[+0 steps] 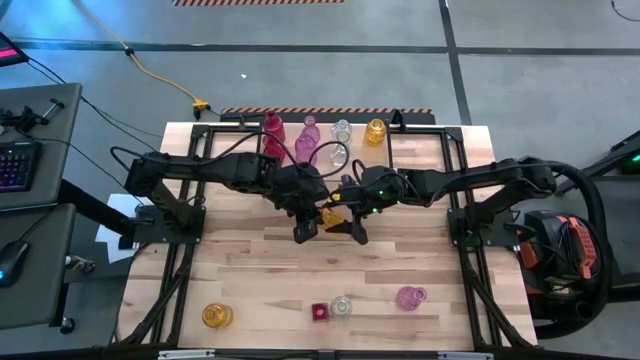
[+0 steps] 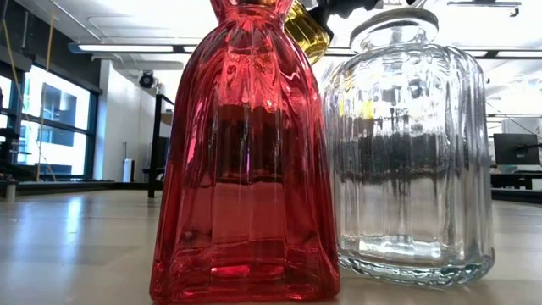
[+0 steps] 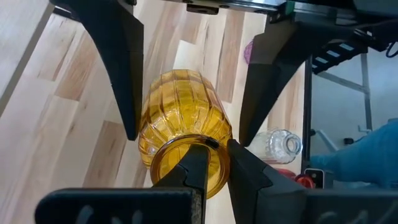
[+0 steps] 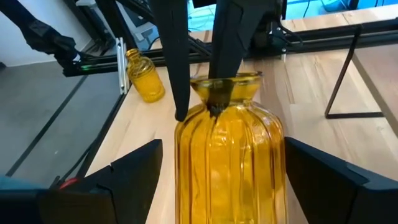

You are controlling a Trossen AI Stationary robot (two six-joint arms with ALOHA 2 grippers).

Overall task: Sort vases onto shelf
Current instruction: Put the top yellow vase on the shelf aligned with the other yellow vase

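Note:
A ribbed yellow glass vase point(image 1: 330, 215) is at the table's middle, between both arms. It shows from above in the left wrist view point(image 3: 180, 118), upright in the right wrist view point(image 4: 230, 162), and high up in the low view point(image 2: 306, 32). My left gripper point(image 3: 214, 165) is shut on its mouth. My right gripper point(image 4: 227, 180) is open, one finger on each side of the vase's body; I cannot tell whether they touch it. Red point(image 1: 272, 128), pink point(image 1: 309, 135), clear point(image 1: 341, 130) and yellow point(image 1: 375, 130) vases stand by the far edge, where the shelf's black leg point(image 4: 342, 93) shows. My left gripper pinches the yellow vase's mouth rim point(image 3: 211, 144), one finger inside the opening point(image 4: 219, 93) and one outside the neck point(image 4: 179, 99). The fingers come from above, pointing down. The vase hangs tilted below them, lifted clear of the table.
On the near part of the table stand a yellow bottle point(image 1: 216, 316), a red vase point(image 1: 319, 312), a clear jar point(image 1: 341, 306) and a pink vase point(image 1: 410, 297). The red vase point(image 2: 246, 169) and clear jar point(image 2: 415, 152) fill the low view. Bare wood lies between them and the arms.

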